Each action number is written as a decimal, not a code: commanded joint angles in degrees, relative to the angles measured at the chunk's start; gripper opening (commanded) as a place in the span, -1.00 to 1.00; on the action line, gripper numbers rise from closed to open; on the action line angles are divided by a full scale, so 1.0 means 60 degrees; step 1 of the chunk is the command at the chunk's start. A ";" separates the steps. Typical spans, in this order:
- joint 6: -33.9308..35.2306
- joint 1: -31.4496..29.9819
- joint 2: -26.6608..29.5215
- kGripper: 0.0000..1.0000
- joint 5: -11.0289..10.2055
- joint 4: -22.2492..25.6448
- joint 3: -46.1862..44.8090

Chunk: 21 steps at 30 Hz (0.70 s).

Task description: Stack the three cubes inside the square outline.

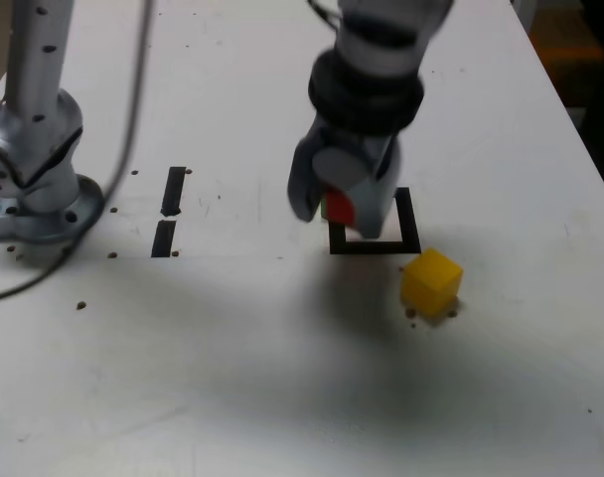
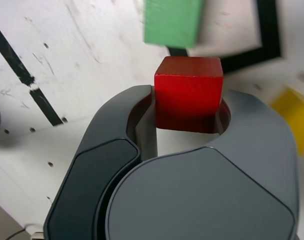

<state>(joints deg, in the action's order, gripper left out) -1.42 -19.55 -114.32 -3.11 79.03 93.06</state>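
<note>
My gripper (image 1: 342,214) is shut on the red cube (image 2: 188,92), with its jaws pressed against two opposite sides. In the exterior view it hangs over the left part of the square outline (image 1: 409,214), and the red cube (image 1: 340,207) shows between the fingers. The green cube (image 2: 172,21) lies just beyond the red one, beside a corner of the square outline (image 2: 269,30); in the exterior view only a sliver of the green cube (image 1: 324,207) shows. The yellow cube (image 1: 431,282) rests on the table just outside the outline's near right corner, and the yellow cube (image 2: 294,117) appears blurred in the wrist view.
Two short black tape strips (image 1: 173,191) (image 1: 164,238) lie on the white table toward the exterior view's left. The arm's silver base (image 1: 34,149) stands at the far left with a cable trailing from it. The table's right edge (image 1: 580,129) runs along the exterior view's right.
</note>
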 commanded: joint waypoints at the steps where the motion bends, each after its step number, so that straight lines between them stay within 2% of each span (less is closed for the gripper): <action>1: 0.0045 -0.0175 0.0075 -0.66 -0.0068 0.0181 0.0433; 5: 0.0089 -0.0392 0.0121 -0.66 -0.0266 0.0364 0.1082; 11: 0.0019 -0.0269 0.0068 -0.66 -0.0855 0.0098 0.1016; 14: -0.0091 -0.0028 -0.0127 -0.66 -0.1046 -0.0523 0.0711; 21: -0.0170 0.0419 -0.0555 -0.66 -0.0983 -0.2000 -0.0266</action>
<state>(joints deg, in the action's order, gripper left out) -2.40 -17.31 -117.80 -8.97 67.45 91.99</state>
